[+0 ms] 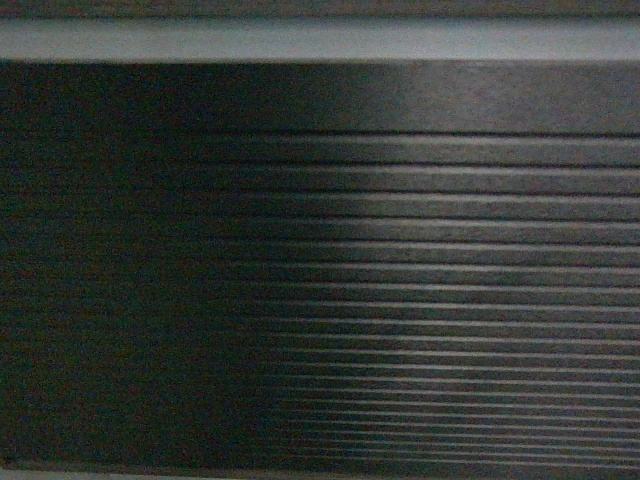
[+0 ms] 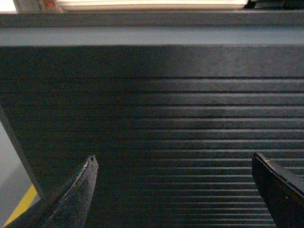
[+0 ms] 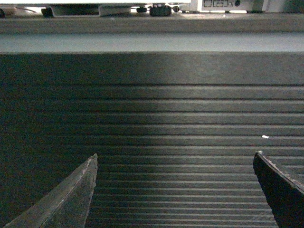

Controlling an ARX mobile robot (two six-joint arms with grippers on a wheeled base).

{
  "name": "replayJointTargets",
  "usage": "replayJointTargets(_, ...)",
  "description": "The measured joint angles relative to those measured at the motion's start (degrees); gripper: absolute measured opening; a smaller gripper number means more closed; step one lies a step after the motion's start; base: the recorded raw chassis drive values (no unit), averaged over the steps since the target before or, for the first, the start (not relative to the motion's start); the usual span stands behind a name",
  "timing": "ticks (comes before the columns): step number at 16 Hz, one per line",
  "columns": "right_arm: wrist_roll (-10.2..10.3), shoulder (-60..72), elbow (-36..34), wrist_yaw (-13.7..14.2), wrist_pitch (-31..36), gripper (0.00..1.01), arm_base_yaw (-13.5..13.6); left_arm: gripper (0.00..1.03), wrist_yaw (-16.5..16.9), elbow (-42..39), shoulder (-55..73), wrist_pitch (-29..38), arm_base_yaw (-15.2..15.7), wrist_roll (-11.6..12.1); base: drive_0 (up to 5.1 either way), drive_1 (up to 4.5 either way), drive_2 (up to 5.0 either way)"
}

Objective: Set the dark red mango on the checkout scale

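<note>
The checkout (image 1: 400, 260) fills every view as a black, horizontally ribbed front seen from close up. The dark red mango is out of view. My left gripper (image 2: 174, 156) is open and empty, its fingers (image 2: 80, 190) spread wide in front of the ribs. My right gripper (image 3: 176, 155) is open and empty in the same way. A white unit with small dark marks (image 3: 228, 4) peeks over the counter top at the upper right of the right wrist view. I cannot tell whether it is the scale. Neither gripper shows in the head view.
A pale grey band (image 1: 320, 40) runs under the counter top. The counter's left end (image 2: 19, 147) shows in the left wrist view, with grey floor and a yellow line (image 2: 19, 209) beside it. A flat pale slab (image 2: 152, 4) and small dark items (image 3: 159, 9) lie on the counter top.
</note>
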Motion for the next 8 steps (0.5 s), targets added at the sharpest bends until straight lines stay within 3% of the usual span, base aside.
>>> replayJointTargets(8,-0.1,0.0,0.0,0.0,0.0,0.98,0.0,0.98,-0.1,0.0,0.0,0.0,0.0,0.0,0.0,0.0,0.0)
